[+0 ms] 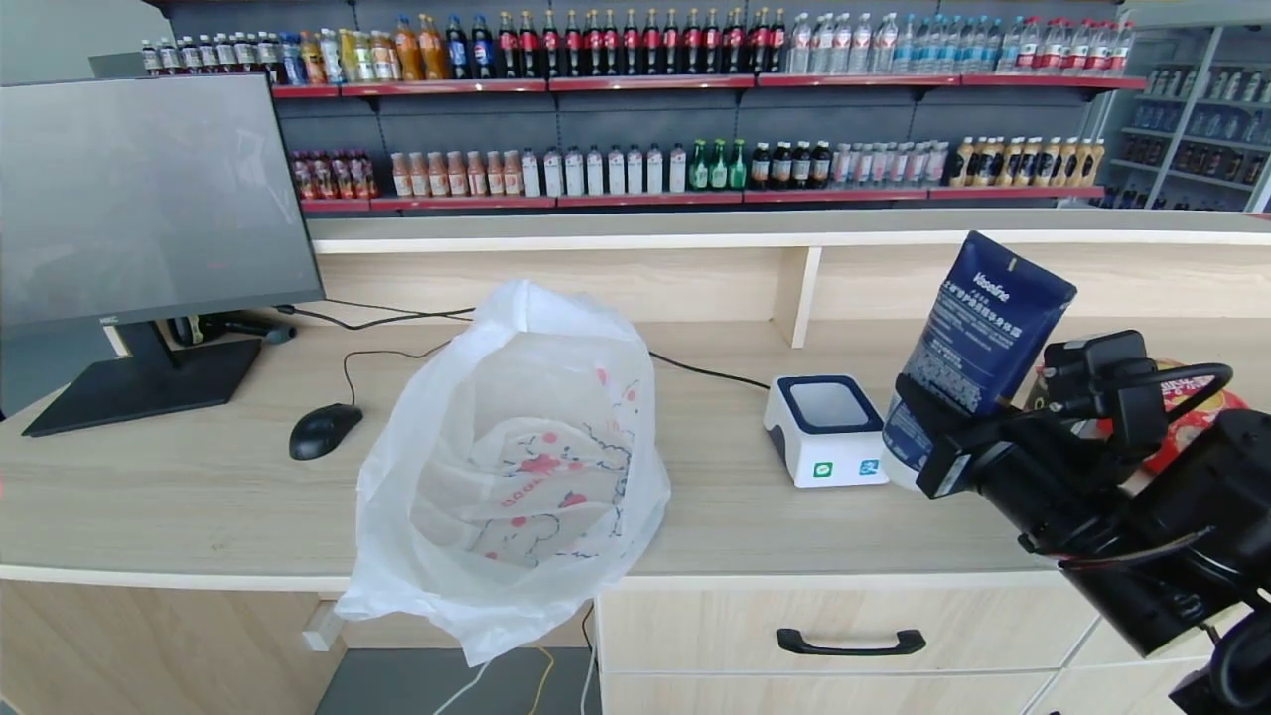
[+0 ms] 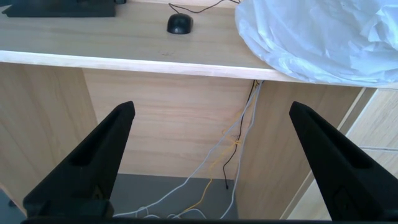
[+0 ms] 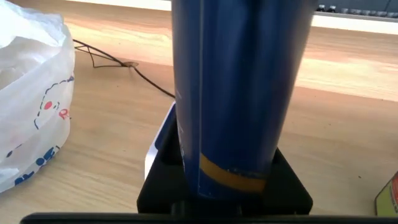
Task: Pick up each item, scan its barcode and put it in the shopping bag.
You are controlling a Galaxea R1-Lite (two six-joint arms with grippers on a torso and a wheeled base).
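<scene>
My right pincer is clenched on the lower end of the blue pouch; the pouch rises out of the jaws with its top leaning away from the scanner; the scanner sits on the desk just beside the pincer, on the side toward the shopping bag; whether pouch and scanner touch I cannot tell.

I judge the step in hand to be the scan, with bagging to follow; the scanner's window faces upward, so I would tip the pouch over and carry it across the window rather than slide it along the housing; I cannot make out the barcode among the fine print near the grip, so I would turn the pouch slowly and show one face, then the other; the jaws cover part of the lower end and may be hiding the code.

The pouch is soft and held low, so I expect it to flop if swung fast; I would go gently; the bag lies beyond the scanner from the pincer, with its mouth open upward, and I would lift clear of the scanner before crossing.

A red packet lies behind the right arm; my left pincer is released, jaws wide, held out in front of the desk at about desk-top height.
</scene>
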